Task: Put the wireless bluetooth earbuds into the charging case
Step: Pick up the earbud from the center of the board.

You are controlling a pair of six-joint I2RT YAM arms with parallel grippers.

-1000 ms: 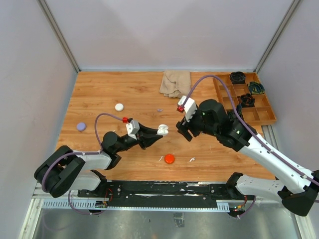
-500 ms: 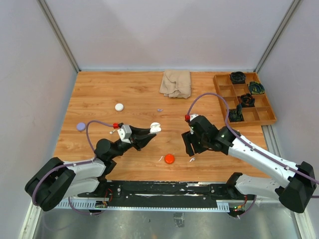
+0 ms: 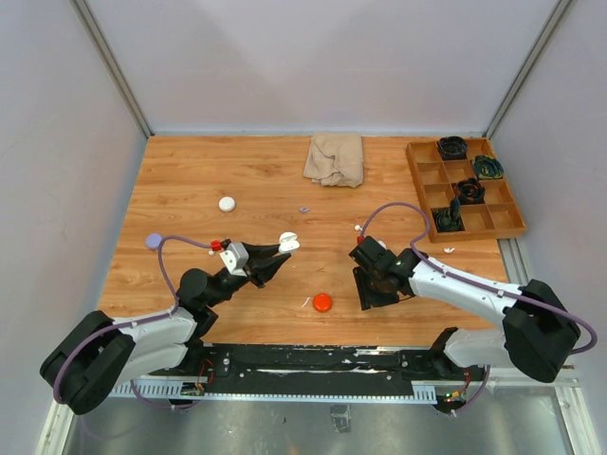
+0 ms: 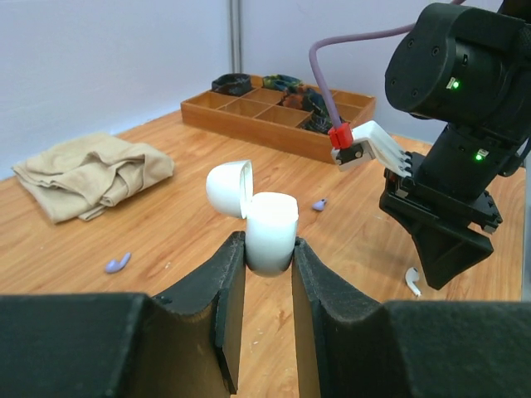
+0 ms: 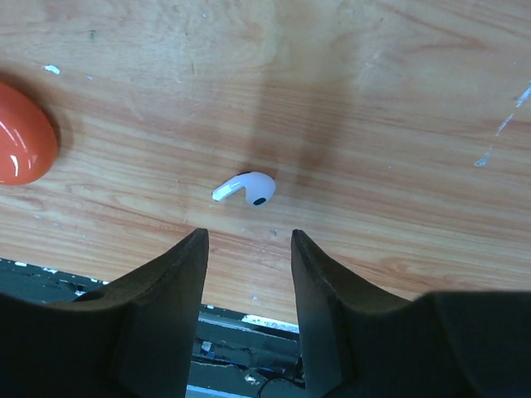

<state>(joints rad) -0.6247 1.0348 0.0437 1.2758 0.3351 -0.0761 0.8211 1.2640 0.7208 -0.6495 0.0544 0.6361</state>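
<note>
I have the left gripper (image 4: 270, 249) pinched tight on the lower body of the white charging case (image 4: 272, 222). It holds the case upright above the bench (image 4: 191, 240), with the lid (image 4: 229, 187) hinged back. My reason for that pose is to keep the open top facing up and within reach of the other arm, so a bud can be lowered in from above. I cannot see into the case from here.

My right gripper (image 5: 249, 242) points straight down near the bench's near edge, fingers spread and empty. The white earbud (image 5: 246, 187) lies flat on the wood just beyond the fingertips, in line with the gap but not yet between them. The red puck (image 5: 23, 137) sits apart from it, toward the left arm's side. I read this as the line-up for a pick. The jaws must come over the bud before closing, and something so small and rounded may skid out sideways.

One purple earbud (image 4: 117, 264) lies near the crumpled cloth (image 4: 91, 170). A second purple bud (image 4: 319, 203) lies nearer the wooden tray (image 4: 274, 112).
</note>
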